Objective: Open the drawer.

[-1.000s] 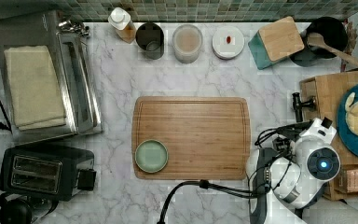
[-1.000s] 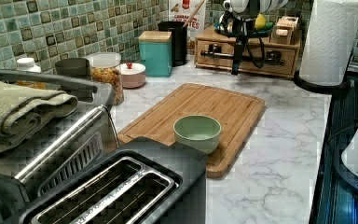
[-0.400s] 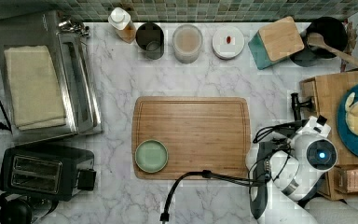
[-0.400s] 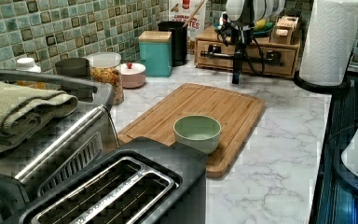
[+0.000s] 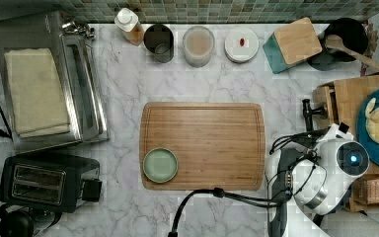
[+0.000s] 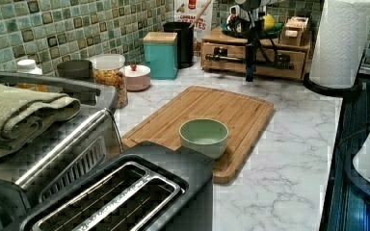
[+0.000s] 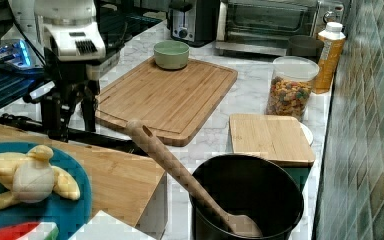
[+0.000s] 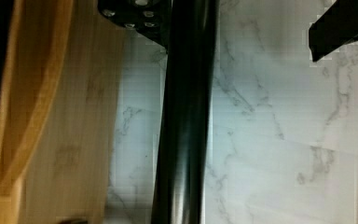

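On the marble worktop (image 5: pixel 217 69), seen from the top view, our arm sits at the top view's right edge, beside the wooden unit that carries the drawer (image 5: pixel 331 106); one end of the black bar handle (image 5: pixel 307 109) juts out toward the cutting board (image 5: pixel 202 145).

In the left view the drawer (image 6: pixel 255 60) stands at the far end of the worktop, its front flush or nearly flush with the unit, so we judge it barely opened, if at all. Our hand (image 6: pixel 251 57) comes down right at the handle (image 6: pixel 226 58).

In the right view the hand (image 7: pixel 70 117) straddles the bar (image 7: pixel 100 137), one finger (image 7: pixel 54 117) on either side of it, spread wider than the bar.

In the wrist view the bar (image 8: pixel 184 116) runs past one finger (image 8: pixel 140 16) and touches it, while the other finger (image 8: pixel 342 23) stands well apart; so the fingers are spread and not clamped.

We judge the risk to be a slip: pulling with one finger hooked could let the round bar slide off. The light unit, with a plate (image 7: pixel 45 210) on it, might also drag along.
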